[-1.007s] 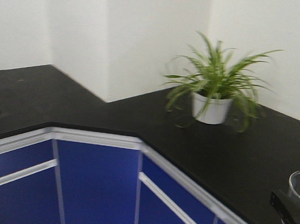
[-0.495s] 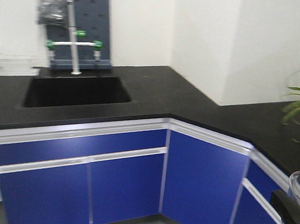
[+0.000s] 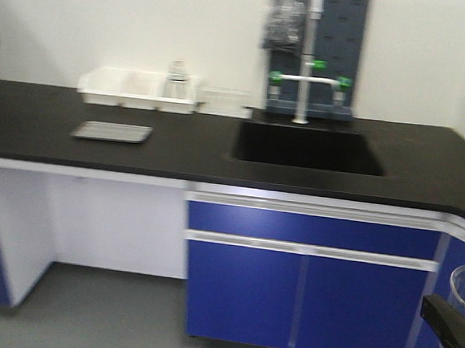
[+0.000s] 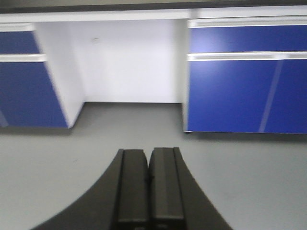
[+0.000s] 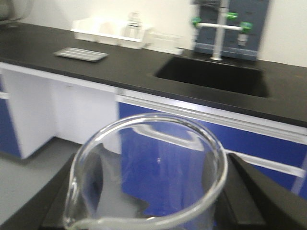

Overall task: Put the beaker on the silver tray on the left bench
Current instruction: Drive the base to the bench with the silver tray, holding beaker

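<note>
We are carrying the beaker [image 5: 148,167], a small clear glass cylinder with a rolled rim and a spout, in the right pincer [image 5: 153,211]. Its two black fingers are pressing on opposite sides of the glass. The beaker is hanging in the air at the lower right of the front view, well apart from the silver tray [image 3: 111,131]. The tray is lying flat on the long black counter [image 3: 201,159], left of the sink [image 3: 307,148] and just in front of the white bins [image 3: 138,90]. The left pincer [image 4: 149,187] is pointing toward the floor [image 4: 96,158] with its fingers together, holding nothing.

We are judging this to be the approach. To do it well, we are aiming to hold the beaker upright with a steady grip while closing on the counter. We then want to bring the glass over the tray's middle, lower it until its base is resting inside the low rim, and only then loosen the fingers. The pictures are blurred, so slowing down seems wise.
</note>
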Tool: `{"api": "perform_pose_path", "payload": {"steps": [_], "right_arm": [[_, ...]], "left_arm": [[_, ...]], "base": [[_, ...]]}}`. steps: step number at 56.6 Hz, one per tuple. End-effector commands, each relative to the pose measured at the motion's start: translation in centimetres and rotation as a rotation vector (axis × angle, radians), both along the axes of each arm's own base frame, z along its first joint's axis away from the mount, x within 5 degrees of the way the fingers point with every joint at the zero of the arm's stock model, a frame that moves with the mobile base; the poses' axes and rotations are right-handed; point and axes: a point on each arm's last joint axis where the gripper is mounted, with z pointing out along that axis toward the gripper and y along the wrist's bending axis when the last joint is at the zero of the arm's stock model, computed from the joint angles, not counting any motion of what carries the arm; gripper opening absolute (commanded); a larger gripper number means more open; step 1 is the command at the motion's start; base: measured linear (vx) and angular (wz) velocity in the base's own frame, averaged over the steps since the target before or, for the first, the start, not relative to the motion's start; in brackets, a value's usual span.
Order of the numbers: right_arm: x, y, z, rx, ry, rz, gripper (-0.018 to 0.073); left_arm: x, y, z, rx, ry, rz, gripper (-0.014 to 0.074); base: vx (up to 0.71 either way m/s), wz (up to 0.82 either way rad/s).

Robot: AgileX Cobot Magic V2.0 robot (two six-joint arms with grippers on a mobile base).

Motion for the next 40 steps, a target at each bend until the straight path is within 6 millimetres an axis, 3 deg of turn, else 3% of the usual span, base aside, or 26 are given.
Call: {"api": "perform_pose_path", "payload": {"steps": [1, 22, 40], "right_arm": [[-0.12, 0.34, 1.43, 0.001, -0.075, 0.044, -0.0004], [-0.12, 0.35, 1.43, 0.001, -0.075, 0.044, -0.0004], [-0.12, 0.35, 1.43, 0.001, -0.075, 0.044, -0.0004]], "left_arm": [[0.15, -0.05, -0.16, -0.001, -0.067, -0.008, 0.0001], [0.15, -0.05, -0.16, -0.001, -0.067, -0.008, 0.0001], [0.14, -0.05, -0.16, -0.001, -0.066, -0.008, 0.0001]], "base": [[-0.07, 0.91], [-0.01, 0.9], [0.1, 0.38]]}}
